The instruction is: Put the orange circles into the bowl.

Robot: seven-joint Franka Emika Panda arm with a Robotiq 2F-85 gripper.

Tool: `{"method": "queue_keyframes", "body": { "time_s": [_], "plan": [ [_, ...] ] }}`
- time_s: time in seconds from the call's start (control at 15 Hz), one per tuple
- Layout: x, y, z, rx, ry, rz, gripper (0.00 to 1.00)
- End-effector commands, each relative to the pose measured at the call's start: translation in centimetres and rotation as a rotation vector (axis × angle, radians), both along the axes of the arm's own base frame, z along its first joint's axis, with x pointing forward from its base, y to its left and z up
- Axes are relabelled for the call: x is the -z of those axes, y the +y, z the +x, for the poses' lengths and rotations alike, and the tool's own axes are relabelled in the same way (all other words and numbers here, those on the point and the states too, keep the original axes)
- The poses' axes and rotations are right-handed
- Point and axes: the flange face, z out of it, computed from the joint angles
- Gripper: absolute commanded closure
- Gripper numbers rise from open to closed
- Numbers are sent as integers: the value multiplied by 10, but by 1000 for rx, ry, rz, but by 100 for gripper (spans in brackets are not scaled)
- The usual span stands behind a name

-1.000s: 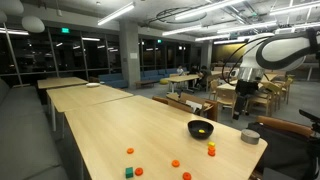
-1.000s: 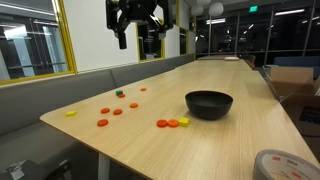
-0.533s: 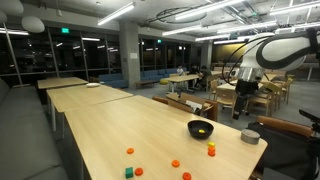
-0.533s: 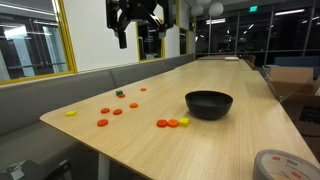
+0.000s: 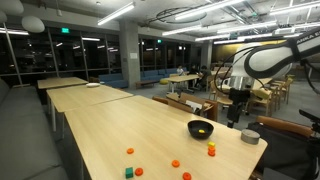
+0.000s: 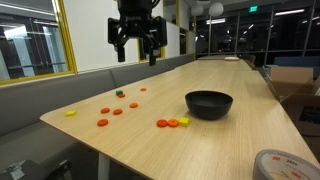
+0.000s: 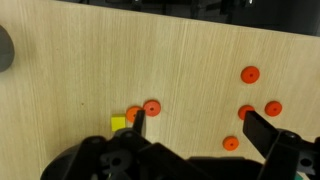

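Several orange circles lie on the wooden table: a scattered group in an exterior view [image 6: 110,115] and a pair [image 6: 167,123] beside a yellow piece next to the black bowl [image 6: 209,103]. They also show in the other exterior view [image 5: 175,163], where the bowl [image 5: 200,129] stands near the table's end. My gripper [image 6: 135,38] hangs open and empty high above the table, apart from everything; it also shows there [image 5: 233,110]. In the wrist view the open gripper [image 7: 200,128] looks down on several circles [image 7: 250,74], two [image 7: 152,108] by its one finger.
A green block [image 6: 119,93] and a yellow piece [image 6: 70,113] lie among the circles; another yellow piece [image 7: 119,123] touches the pair. A pale grey roll of tape [image 5: 250,136] sits past the bowl. Chairs and tables stand behind.
The arm has swung and come lower toward the table; the gripper stays open. The circles and bowl have not moved.
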Motion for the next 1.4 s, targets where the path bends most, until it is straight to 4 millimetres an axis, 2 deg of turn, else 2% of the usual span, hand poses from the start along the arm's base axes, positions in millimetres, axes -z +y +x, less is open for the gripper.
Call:
{"method": "queue_keyframes", "body": {
  "time_s": [0.0,0.27,0.47,0.6,0.87,1.33],
  "plan": [
    [35,29,43,135,58,3,0],
    [93,54,86,362,108,2,0],
    [132,57,108,521,140,18,0],
    [151,54,115,628,160,32,0],
    [171,60,105,837,178,67,0],
    [177,81,92,1202,170,68,0]
  ]
}}
